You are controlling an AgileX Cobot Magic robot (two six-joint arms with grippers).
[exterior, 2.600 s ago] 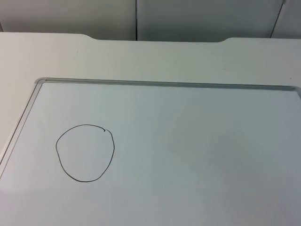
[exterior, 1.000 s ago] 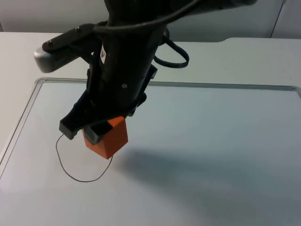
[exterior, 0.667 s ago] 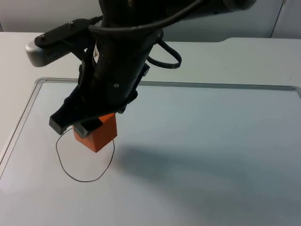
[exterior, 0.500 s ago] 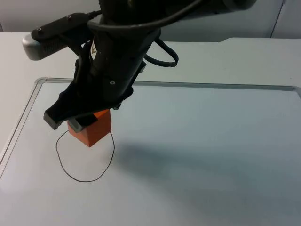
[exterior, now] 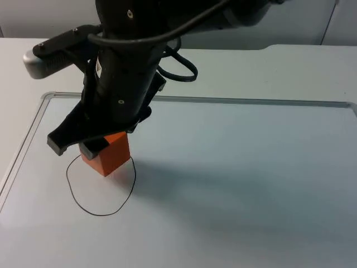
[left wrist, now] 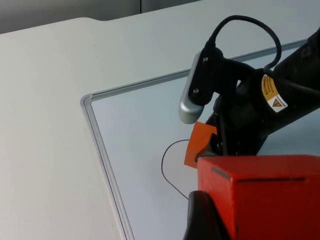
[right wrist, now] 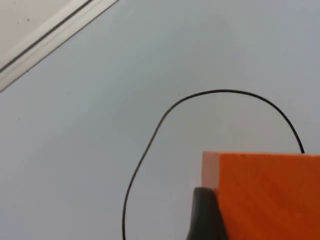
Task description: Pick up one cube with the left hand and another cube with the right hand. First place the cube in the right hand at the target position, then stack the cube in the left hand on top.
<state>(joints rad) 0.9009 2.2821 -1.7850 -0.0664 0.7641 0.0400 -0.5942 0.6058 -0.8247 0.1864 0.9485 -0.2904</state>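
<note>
Over at the left, the left gripper [left wrist: 210, 222] hangs above the desk [exterior: 268, 67] with its fingers [left wrist: 202, 220] clenched on a red cube [left wrist: 265, 195]; the cube sits tight against the one black fingertip I can see, and its top face lies level. From that wrist, looking past the cube, I can see the other arm, its orange cube [left wrist: 199, 145] and a piece of the drawn ring on the board.

Moving right, the whiteboard [exterior: 234, 184] lies flat on the desk, with a thin metal frame [exterior: 223, 100] round it. A black circle [exterior: 83, 204] is drawn by hand near the board's left end.

Right above the far edge of that circle hangs the right gripper [exterior: 83, 146], reaching across from the right arm [exterior: 125, 72]. Its fingers [exterior: 58, 142] are closed on the orange cube [exterior: 109, 156], which sticks out below and beyond the fingertips, turned corner-on rather than square to the board. The cube's lowest corner is over the inside of the circle; whether it touches the board I cannot tell. From the right wrist the orange cube [right wrist: 270, 195] sits against the black fingertip [right wrist: 205, 215], with the circle's line [right wrist: 150, 145] curving round just beyond it on the pale board.
</note>
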